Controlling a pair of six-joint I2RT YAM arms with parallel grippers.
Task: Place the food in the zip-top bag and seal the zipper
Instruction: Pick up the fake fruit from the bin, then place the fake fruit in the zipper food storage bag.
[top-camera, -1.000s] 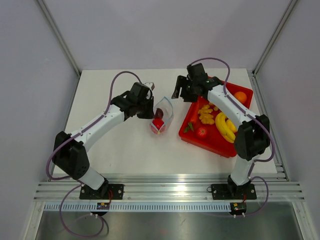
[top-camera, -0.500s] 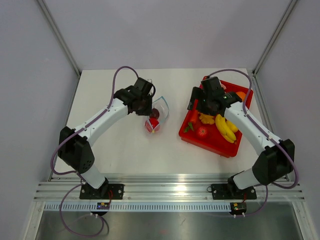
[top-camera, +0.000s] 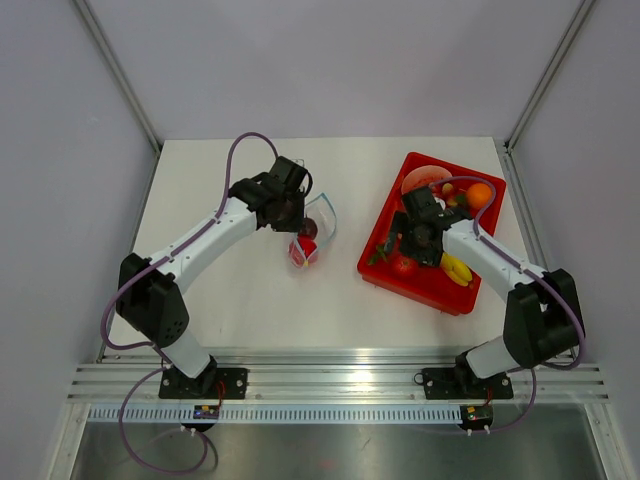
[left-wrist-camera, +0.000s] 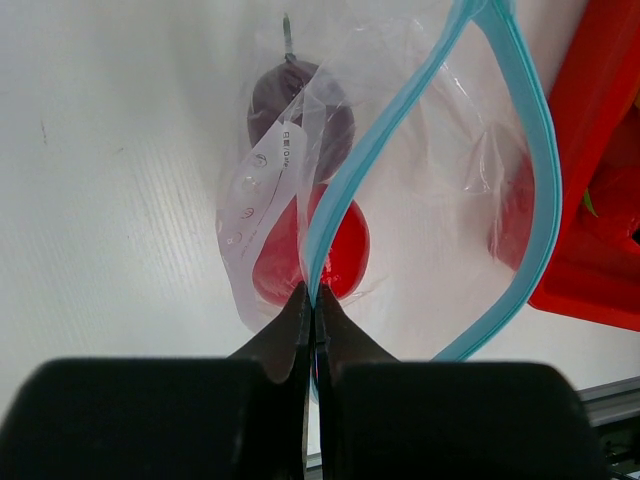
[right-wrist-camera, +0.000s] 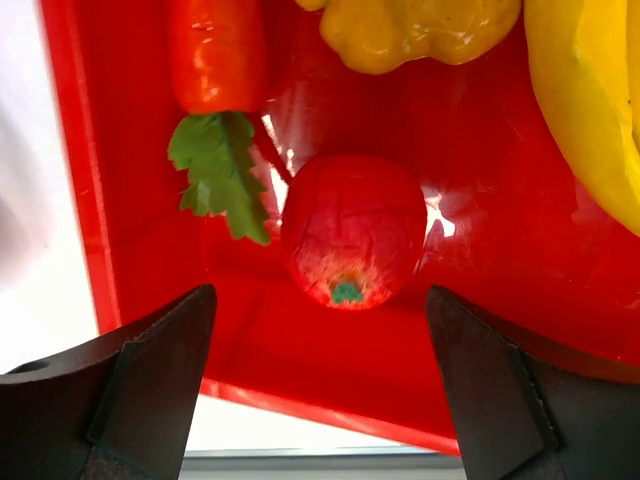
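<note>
Midway between the table's side edges, the left gripper pinches the zip-top bag's zipper, with the tomato and purple fruit inside. The right gripper, spread over the tray's red fruit, should centre before closing.

The black two-finger left gripper, at 6 o'clock, pinches the thin light blue zipper strip of a small clear crinkly plastic bag. Inside the bag, a glossy round red toy fruit lies at centre, touching a dark purple round toy fruit toward 12 o'clock. A red rectangular tray edges in at 3 o'clock.
</note>
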